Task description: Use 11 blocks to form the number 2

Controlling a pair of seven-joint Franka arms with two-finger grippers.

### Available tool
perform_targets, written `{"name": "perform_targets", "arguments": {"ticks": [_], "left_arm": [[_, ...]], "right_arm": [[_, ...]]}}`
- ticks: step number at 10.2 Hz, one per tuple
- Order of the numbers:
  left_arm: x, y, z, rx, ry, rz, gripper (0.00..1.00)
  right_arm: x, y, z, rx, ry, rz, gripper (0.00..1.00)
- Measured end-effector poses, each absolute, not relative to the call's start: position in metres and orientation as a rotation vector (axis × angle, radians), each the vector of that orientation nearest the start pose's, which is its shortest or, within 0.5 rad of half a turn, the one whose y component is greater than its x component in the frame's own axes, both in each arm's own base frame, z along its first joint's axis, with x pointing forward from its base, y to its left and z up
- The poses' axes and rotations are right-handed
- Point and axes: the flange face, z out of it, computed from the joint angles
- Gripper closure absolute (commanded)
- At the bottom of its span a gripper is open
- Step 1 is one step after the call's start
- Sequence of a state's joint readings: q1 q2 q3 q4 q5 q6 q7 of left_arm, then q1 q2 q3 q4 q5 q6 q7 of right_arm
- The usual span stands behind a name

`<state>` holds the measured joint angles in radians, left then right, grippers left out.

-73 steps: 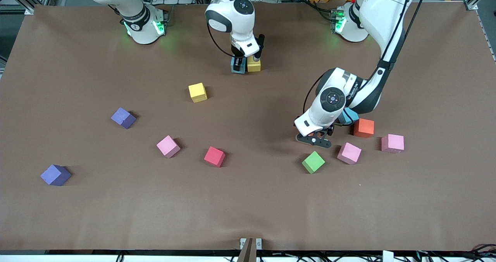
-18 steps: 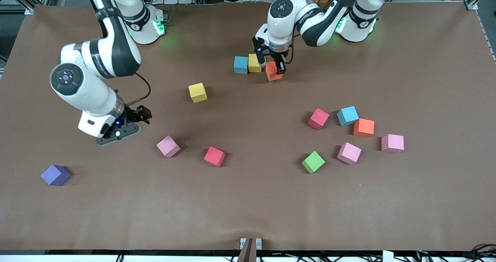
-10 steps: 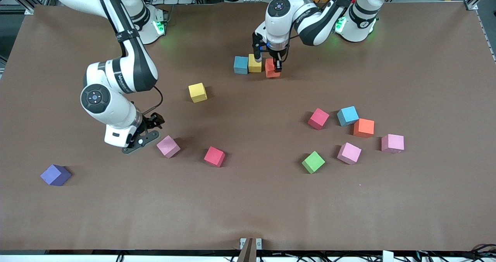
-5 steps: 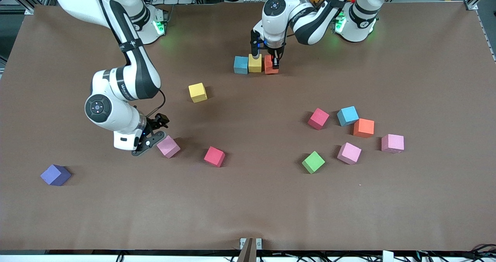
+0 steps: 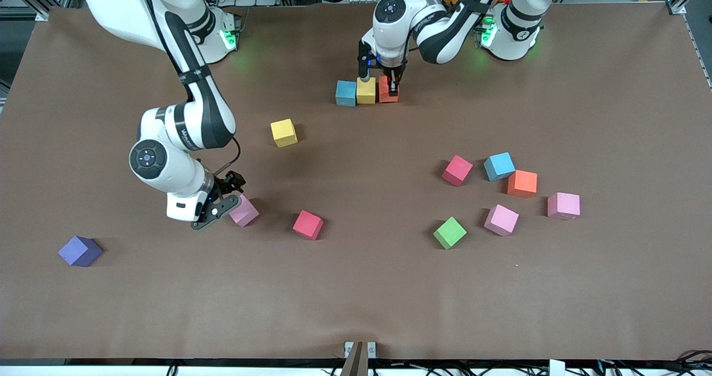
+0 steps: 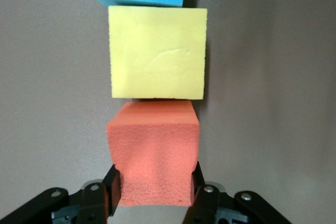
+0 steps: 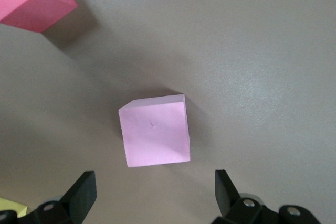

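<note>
Number 2: top row blue (image 5: 345,93) + yellow (image 5: 365,90) | left gripper (image 5: 380,83) clamps orange block (image 5: 387,89) beside yellow, release next | right gripper (image 5: 225,204) wide over pink block (image 7: 154,137), descend and grasp

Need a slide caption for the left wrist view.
Left gripper sets orange block beside yellow block.

Brown table (image 5: 356,287); scattered blocks (image 5: 449,232), blue-yellow-orange row (image 5: 366,91)
</note>
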<state>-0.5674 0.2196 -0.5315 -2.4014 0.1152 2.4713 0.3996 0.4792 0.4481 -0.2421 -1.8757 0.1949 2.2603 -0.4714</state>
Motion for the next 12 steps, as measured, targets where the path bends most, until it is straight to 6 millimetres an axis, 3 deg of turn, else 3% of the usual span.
{"name": "perform_targets", "arguments": {"ticks": [12], "left_arm": [[0.211, -0.44, 0.224, -2.187, 2.259, 0.183, 1.0]], "right_arm": [[0.624, 0.17, 0.251, -2.973, -0.925, 0.076, 0.0]]}}
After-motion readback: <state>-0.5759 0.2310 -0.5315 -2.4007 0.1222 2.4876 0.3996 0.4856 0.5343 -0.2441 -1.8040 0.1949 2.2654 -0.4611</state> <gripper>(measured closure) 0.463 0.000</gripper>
